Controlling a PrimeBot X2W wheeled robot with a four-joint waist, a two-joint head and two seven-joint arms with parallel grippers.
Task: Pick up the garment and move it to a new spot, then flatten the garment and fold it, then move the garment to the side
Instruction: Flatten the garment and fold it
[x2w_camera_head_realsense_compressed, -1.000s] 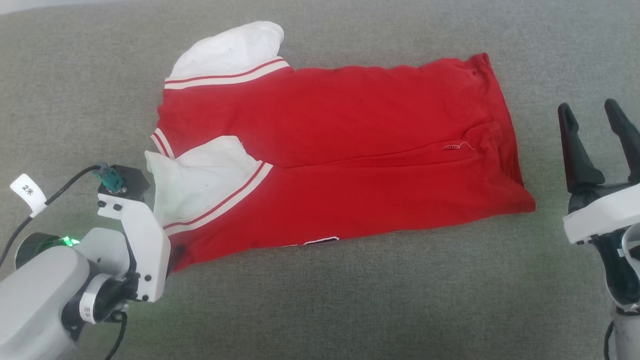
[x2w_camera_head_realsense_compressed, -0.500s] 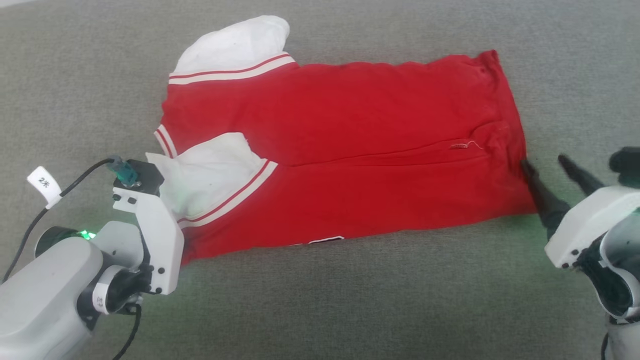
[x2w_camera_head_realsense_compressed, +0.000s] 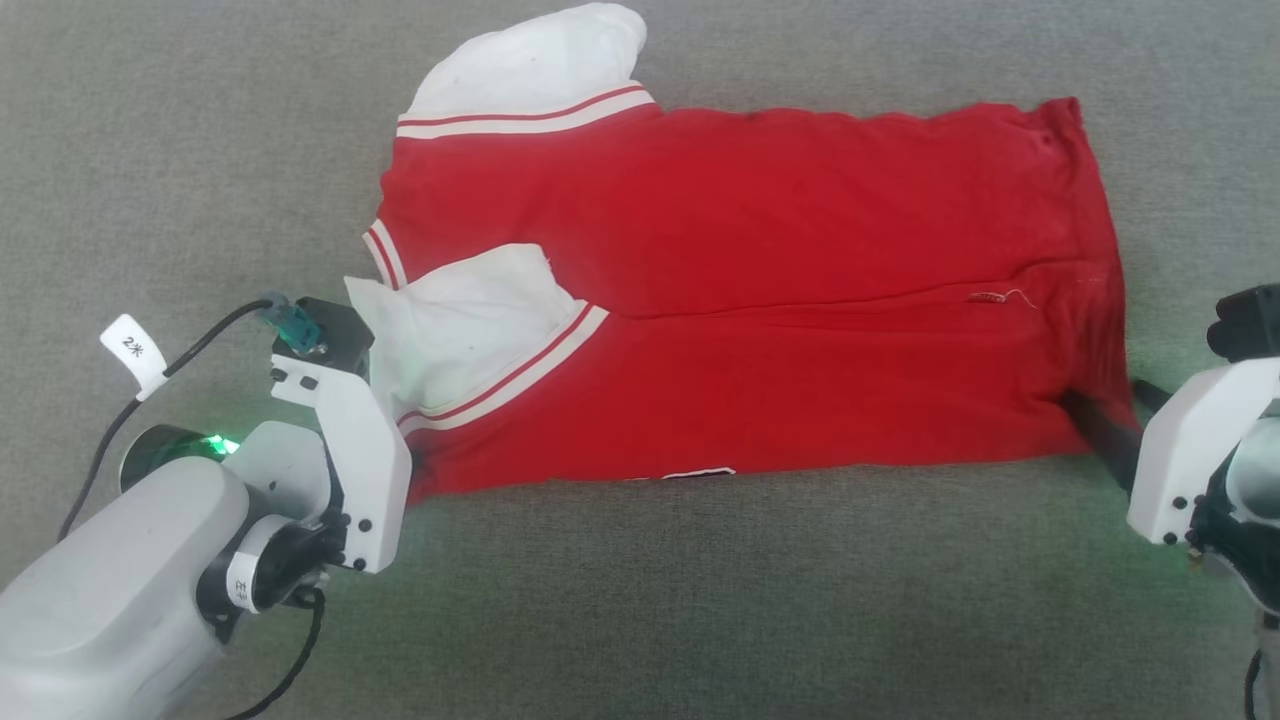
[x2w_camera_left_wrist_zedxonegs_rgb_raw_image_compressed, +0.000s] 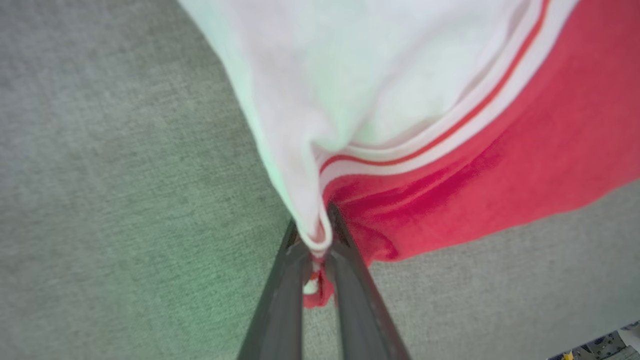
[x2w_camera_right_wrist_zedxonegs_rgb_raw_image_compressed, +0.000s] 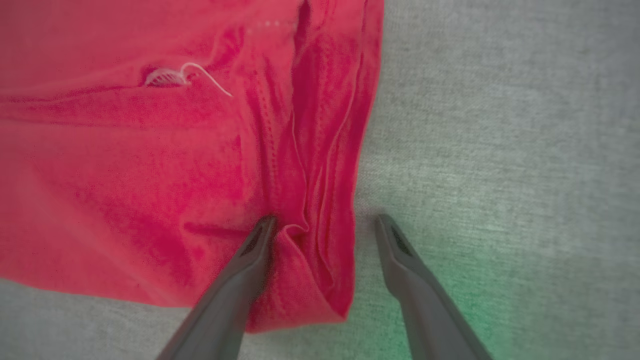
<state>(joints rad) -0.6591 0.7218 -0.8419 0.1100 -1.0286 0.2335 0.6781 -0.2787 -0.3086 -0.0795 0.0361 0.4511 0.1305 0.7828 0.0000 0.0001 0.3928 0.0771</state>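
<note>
The garment (x2w_camera_head_realsense_compressed: 750, 300) is a red shirt with white sleeves and striped trim, lying folded lengthwise on a grey fabric surface. In the left wrist view my left gripper (x2w_camera_left_wrist_zedxonegs_rgb_raw_image_compressed: 320, 227) is shut on the garment (x2w_camera_left_wrist_zedxonegs_rgb_raw_image_compressed: 425, 100) at its near left corner, where the white sleeve meets the red cloth. The wrist mount hides those fingers in the head view. My right gripper (x2w_camera_right_wrist_zedxonegs_rgb_raw_image_compressed: 325, 220) is open at the near right hem corner of the garment (x2w_camera_right_wrist_zedxonegs_rgb_raw_image_compressed: 150, 175). One finger rests on the red cloth and the other on the grey surface beside the hem.
The grey fabric surface (x2w_camera_head_realsense_compressed: 700, 600) stretches on all sides of the shirt. A black cable with a white tag (x2w_camera_head_realsense_compressed: 135, 350) runs from my left wrist at the lower left.
The head camera has shifted, so the whole picture sits further right. My right gripper has tipped down from upright and come in to the shirt's near right hem corner. The left arm stays at the sleeve corner.
</note>
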